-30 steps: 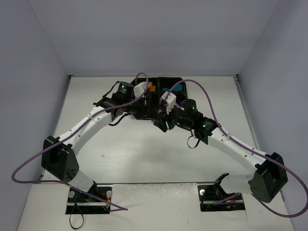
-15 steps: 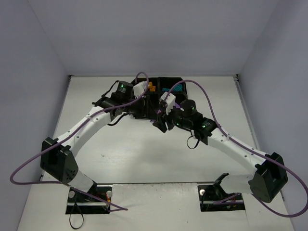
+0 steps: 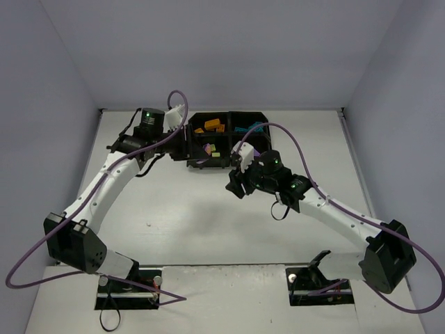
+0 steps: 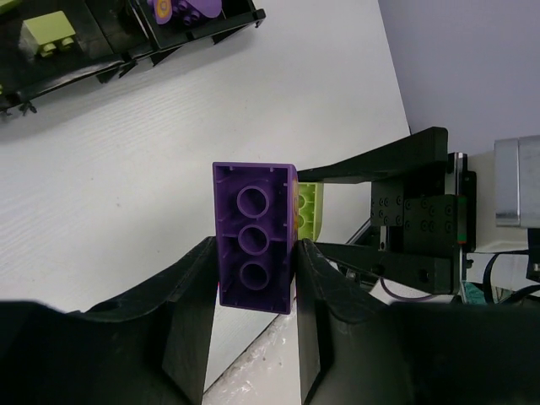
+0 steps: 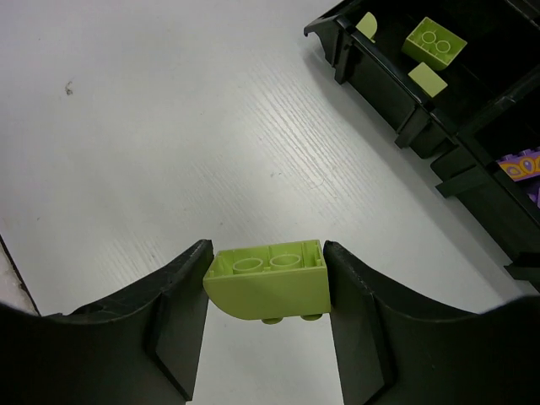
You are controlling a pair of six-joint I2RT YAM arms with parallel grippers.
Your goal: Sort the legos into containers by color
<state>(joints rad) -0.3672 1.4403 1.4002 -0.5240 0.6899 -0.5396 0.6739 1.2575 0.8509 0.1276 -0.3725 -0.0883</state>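
Two grippers each hold one brick. On the left wrist view, the left gripper [image 4: 253, 253] is clamped on a purple brick [image 4: 253, 239], which stands on end between the black fingers [image 4: 192, 295] with its three round hollows facing the camera. On the right wrist view, the right gripper [image 5: 266, 261] pinches a yellow-green brick [image 5: 268, 283] that has one rounded edge, held level with its hollow underside up.

White table [image 5: 169, 126] lies bare under both held bricks. The black four-compartment tray [image 5: 405, 118] sits toward the upper right of the right wrist view, well apart from the yellow-green brick. Three yellow-green pieces [image 5: 434, 42] lie in one compartment, and purple pieces [image 5: 523, 164] show in the neighbouring one.

From above, the left gripper is at the tray's near left corner and the right gripper is over the table just near of the tray's near edge. Orange bricks [image 3: 209, 127] fill the far left compartment and teal bricks [image 3: 254, 129] the far right one. Broad open table spreads between the tray and the arm bases, with pale walls closing the left, far and right edges.
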